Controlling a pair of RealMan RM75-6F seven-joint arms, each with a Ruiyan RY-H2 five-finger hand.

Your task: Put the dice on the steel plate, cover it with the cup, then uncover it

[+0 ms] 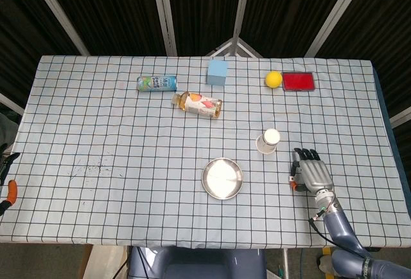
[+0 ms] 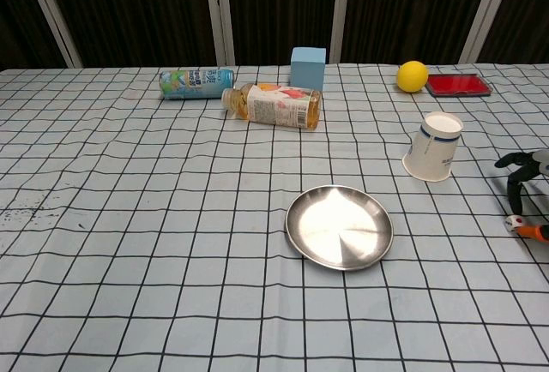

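The steel plate (image 1: 222, 178) (image 2: 339, 226) lies bare near the table's front middle. To its right the white paper cup (image 1: 268, 141) (image 2: 433, 159) stands upside down. The small white dice (image 2: 513, 223) sits on the cloth at the chest view's right edge. My right hand (image 1: 311, 171) (image 2: 521, 179) hovers over it, dark fingers (image 2: 515, 194) curved down and apart, one tip reaching the dice's top. An orange tip shows just right of the dice. At the head view's left edge only a sliver of my left hand (image 1: 6, 186) shows, off the table.
At the back lie a tea bottle (image 1: 197, 104) and a drink can (image 1: 157, 83) on their sides, plus a blue box (image 1: 218, 72), a yellow ball (image 1: 273, 79) and a red case (image 1: 298, 81). Checked cloth covers the table.
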